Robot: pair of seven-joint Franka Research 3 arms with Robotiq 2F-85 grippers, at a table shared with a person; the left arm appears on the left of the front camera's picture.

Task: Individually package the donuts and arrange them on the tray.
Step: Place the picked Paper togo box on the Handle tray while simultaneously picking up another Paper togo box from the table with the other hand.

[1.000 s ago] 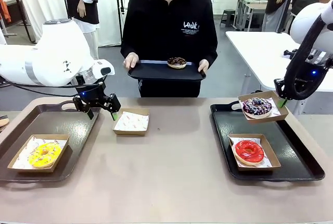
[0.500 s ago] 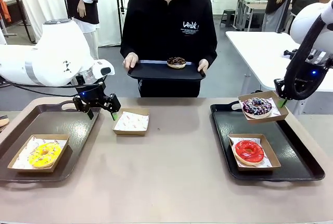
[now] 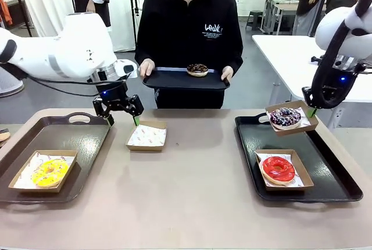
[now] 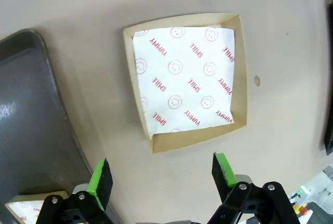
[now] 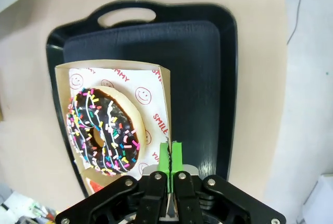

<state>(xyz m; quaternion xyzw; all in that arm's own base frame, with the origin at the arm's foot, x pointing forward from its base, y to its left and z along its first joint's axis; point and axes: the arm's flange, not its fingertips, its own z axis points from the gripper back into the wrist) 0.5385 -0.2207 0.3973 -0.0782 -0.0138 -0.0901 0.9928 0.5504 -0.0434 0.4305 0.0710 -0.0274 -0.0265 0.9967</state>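
Over the tan table (image 3: pixel 197 192), the left gripper (image 3: pixel 122 120) hangs spread above an empty paper-lined cardboard box (image 3: pixel 146 135); the right gripper (image 3: pixel 312 112) pinches a second box (image 3: pixel 308 124) holding the dark sprinkled ring donut (image 3: pixel 285 116) above a black tray (image 3: pixel 325 168).

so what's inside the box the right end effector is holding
A dark sprinkled donut lying on smiley-print paper. The box floor is covered by the paper, and the paper under the donut is hidden.
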